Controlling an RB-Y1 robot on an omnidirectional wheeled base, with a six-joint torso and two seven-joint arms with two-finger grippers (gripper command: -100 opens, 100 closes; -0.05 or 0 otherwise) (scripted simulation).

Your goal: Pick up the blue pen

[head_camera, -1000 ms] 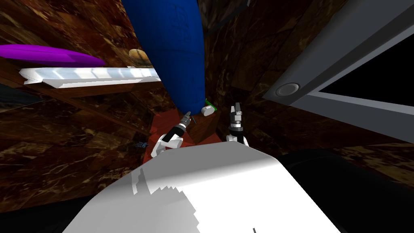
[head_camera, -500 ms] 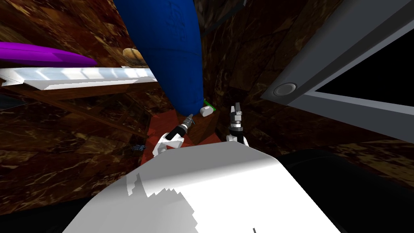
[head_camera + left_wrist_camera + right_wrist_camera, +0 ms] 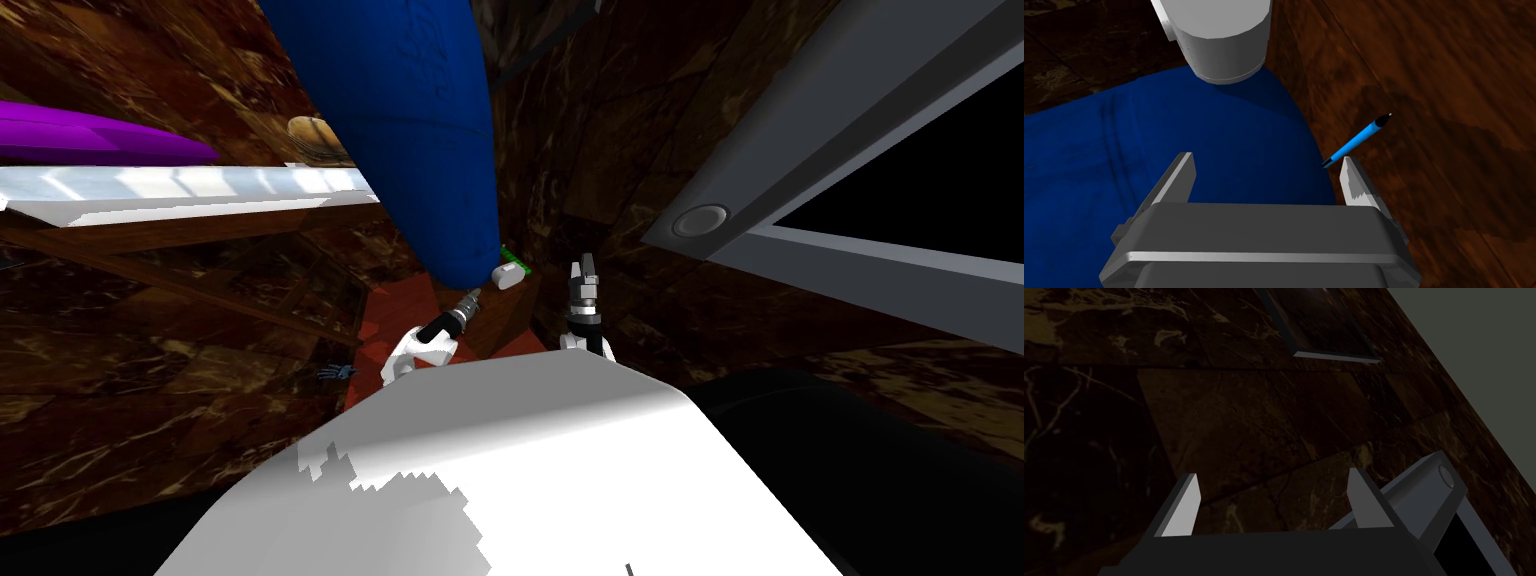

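The blue pen, light blue with black ends, lies slantwise on a brown wooden top, beside the rounded edge of a big dark blue object. My left gripper hovers open over that blue object. One of its fingertips is just short of the pen's near end, and the pen lies outside the gap. A white cylinder stands beyond the fingers. In the head view my left gripper is at the foot of the blue object, and my right gripper is held up open to its right.
The white cylinder has a green piece behind it. A long white slab and a purple shape lie to the left. A grey door frame with a round knob borders a black area to the right.
My left gripper has crept back and to the right, closer to the white cylinder. The head view has shifted slightly, with everything sliding left. The right arm holds still.
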